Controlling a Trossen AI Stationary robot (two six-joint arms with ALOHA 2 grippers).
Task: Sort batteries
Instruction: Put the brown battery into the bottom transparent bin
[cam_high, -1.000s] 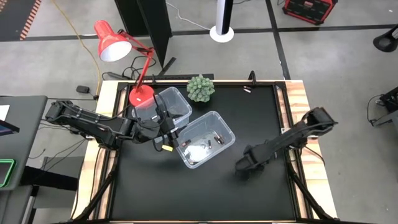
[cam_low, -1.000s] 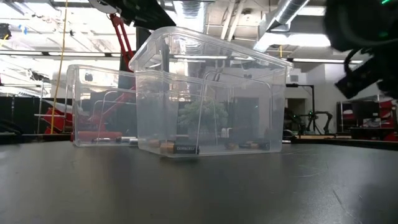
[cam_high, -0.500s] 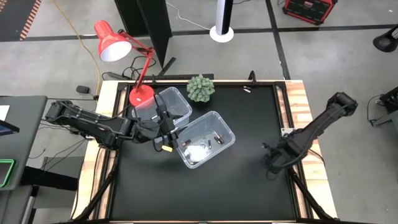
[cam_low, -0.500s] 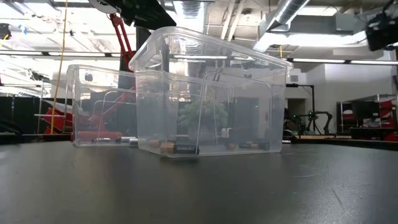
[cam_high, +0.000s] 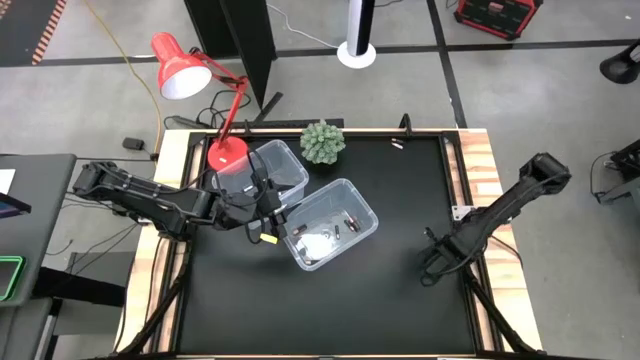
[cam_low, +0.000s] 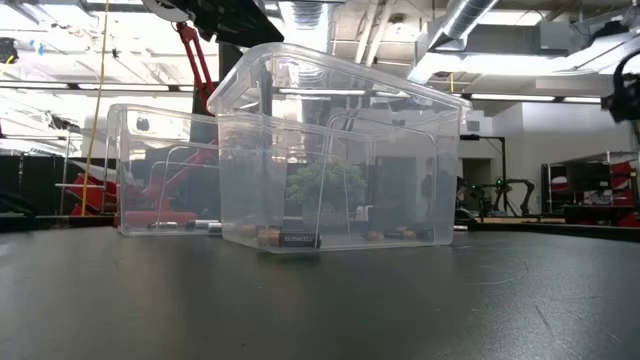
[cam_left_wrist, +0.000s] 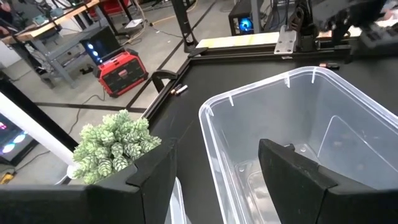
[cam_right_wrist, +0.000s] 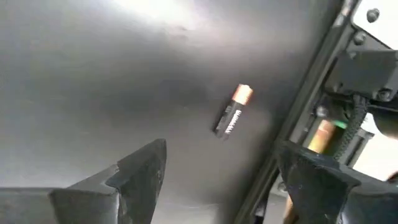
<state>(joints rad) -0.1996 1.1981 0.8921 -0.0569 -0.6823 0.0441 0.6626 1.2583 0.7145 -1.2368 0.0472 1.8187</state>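
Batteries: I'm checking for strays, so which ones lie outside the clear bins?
The dark copper-ended battery on the bare black table near its right edge, under the open right gripper; also at least one at the back edge, right of the plant; the rest lie inside the bins.

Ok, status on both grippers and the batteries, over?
Left gripper open, hovering at the near bin. Right gripper open, empty, above a loose battery near the table's right edge. Nothing in the way.

Only legible text: "DURACELL" on a battery (cam_low: 298, 239) inside the front bin (cam_low: 340, 150)
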